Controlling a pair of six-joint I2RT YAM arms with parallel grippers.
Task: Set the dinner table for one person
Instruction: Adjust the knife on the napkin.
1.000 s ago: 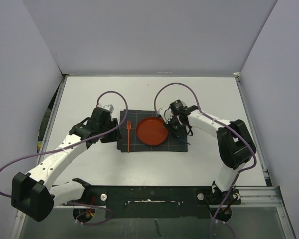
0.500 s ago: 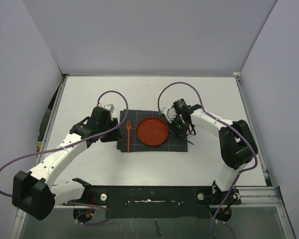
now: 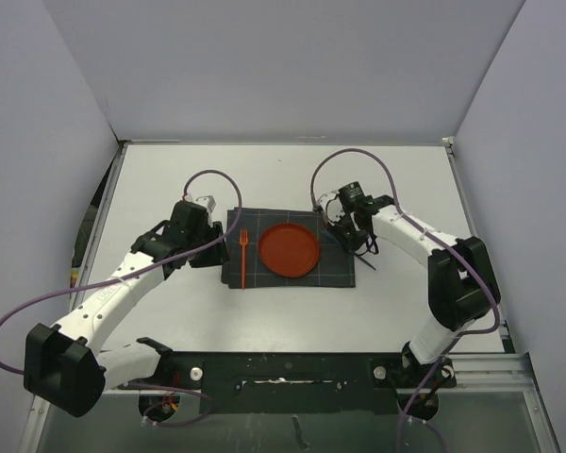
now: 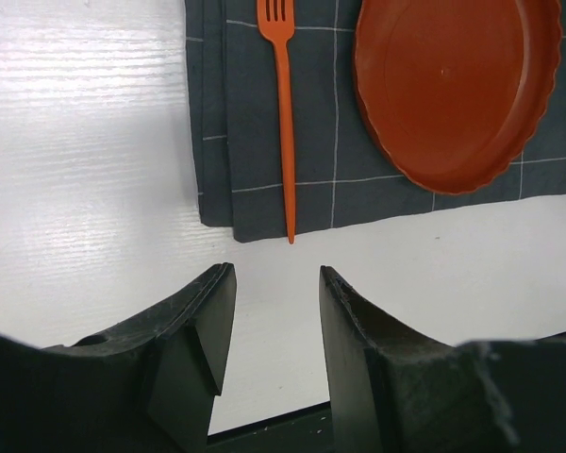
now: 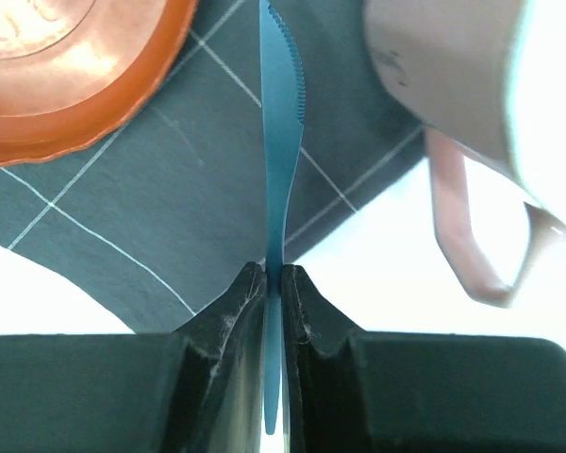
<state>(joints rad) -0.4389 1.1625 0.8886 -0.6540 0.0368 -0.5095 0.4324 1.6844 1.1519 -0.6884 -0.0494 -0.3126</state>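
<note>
**Top & wrist views.** The dinner table (image 3: 170, 179) spans the scene beneath both arms, w/ a dark grid mat (image 3: 335, 269) at centre carrying a red plate (image 3: 289, 250) and, to its left, an orange fork (image 3: 243, 257). The L gripper (image 4: 275, 274) hangs over bare tabletop just off the mat's near-left corner, jaws part-open & empty, w/ the fork's handle tip just ahead of the gap. The R gripper (image 5: 274, 274) is clamped on the handle of a blue knife (image 5: 281, 123) by the mat's right edge, blade pointing between the plate and a pinkish mug (image 5: 453, 66); whether the blade touches the mat is unclear
</note>
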